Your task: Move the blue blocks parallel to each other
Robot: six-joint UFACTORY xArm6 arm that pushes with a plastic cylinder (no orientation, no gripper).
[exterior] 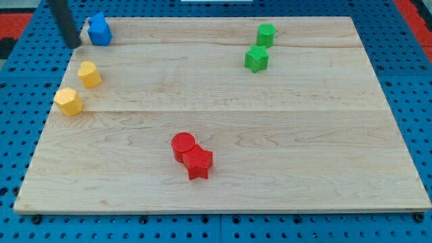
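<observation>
Blue blocks [99, 31] show as one blue mass at the board's top left corner. I cannot tell whether it is two blocks pressed together or one hiding the other. My tip [73, 45] is at the board's left edge, just left of and slightly below the blue mass, with a small gap between them. The dark rod rises from there out of the view's top.
Two yellow blocks [89, 73] [68, 101] lie below the blue, along the left edge. A green cylinder [266, 34] and a green star-like block [256, 59] are at the top right. A red cylinder [182, 146] touches a red star block [198, 163] at the lower middle.
</observation>
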